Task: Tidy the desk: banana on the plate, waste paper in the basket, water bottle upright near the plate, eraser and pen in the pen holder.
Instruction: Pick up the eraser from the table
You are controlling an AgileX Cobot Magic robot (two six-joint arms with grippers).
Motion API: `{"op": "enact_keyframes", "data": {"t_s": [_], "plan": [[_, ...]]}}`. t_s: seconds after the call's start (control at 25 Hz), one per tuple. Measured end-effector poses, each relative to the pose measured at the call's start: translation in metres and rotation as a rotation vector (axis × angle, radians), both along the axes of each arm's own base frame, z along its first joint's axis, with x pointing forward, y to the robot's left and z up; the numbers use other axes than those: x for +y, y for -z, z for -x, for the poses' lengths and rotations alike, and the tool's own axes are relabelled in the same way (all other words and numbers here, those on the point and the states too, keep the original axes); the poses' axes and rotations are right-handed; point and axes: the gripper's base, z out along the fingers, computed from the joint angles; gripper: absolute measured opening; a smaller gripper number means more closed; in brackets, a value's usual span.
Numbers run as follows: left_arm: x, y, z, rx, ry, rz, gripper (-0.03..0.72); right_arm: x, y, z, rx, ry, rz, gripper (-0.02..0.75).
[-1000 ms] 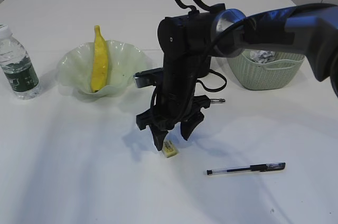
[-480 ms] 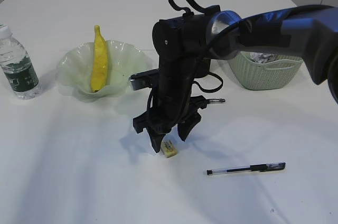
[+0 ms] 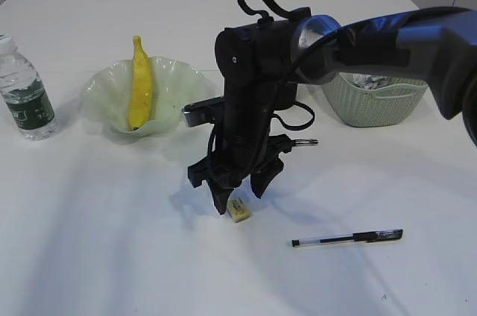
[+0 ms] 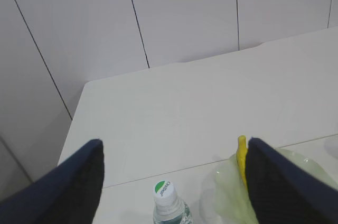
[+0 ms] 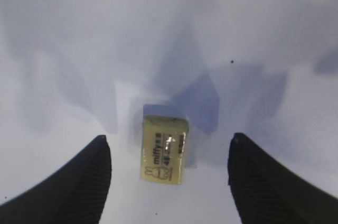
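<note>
Centrally, toward the near edge of the desk (image 3: 112, 256): right gripper (image 3: 240, 191) lowered with jaws spread apart, clasping nothing, dark fingers (image 5: 63, 187) standing to either side of the eraser (image 3: 239, 210); eraser lying flat on the bare tabletop, pale yellow, printed face up, apart from both fingers in the right wrist view (image 5: 164, 149). Right of the eraser and nearer the front edge: pen (image 3: 347, 238), lying roughly parallel to that edge, untouched. Toward the left edge: plate (image 3: 100, 103), pale green with ruffled rim, holding the banana (image 3: 139, 85) lengthwise, stem end pointing to the far edge. Just beside the plate, hard against the left edge: water bottle (image 3: 24, 92), upright, white cap on top. Toward the right edge, behind the right arm: basket (image 3: 373, 103), sage green, with the waste paper (image 3: 371, 78) resting inside. Pen holder hidden or not made out behind the arm. Seen from the left wrist view: left gripper (image 4: 174, 182) held high above the left side of the desk, jaws wide apart and empty, bottle cap and banana tip visible far below between the fingers.
</note>
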Motion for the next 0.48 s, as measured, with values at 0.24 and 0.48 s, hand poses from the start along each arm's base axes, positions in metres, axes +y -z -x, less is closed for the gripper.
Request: {"op": "enact_keyframes", "data": {"t_s": [0.24, 0.48], "plan": [[0.0, 0.0, 0.0, 0.0, 0.0, 0.002, 0.593, 0.0001, 0.0046, -0.0003, 0.007, 0.001, 0.005, 0.515], [0.0, 0.0, 0.0, 0.0, 0.0, 0.002, 0.593, 0.0016, 0.0069, -0.001, 0.011, 0.003, 0.001, 0.514]]}}
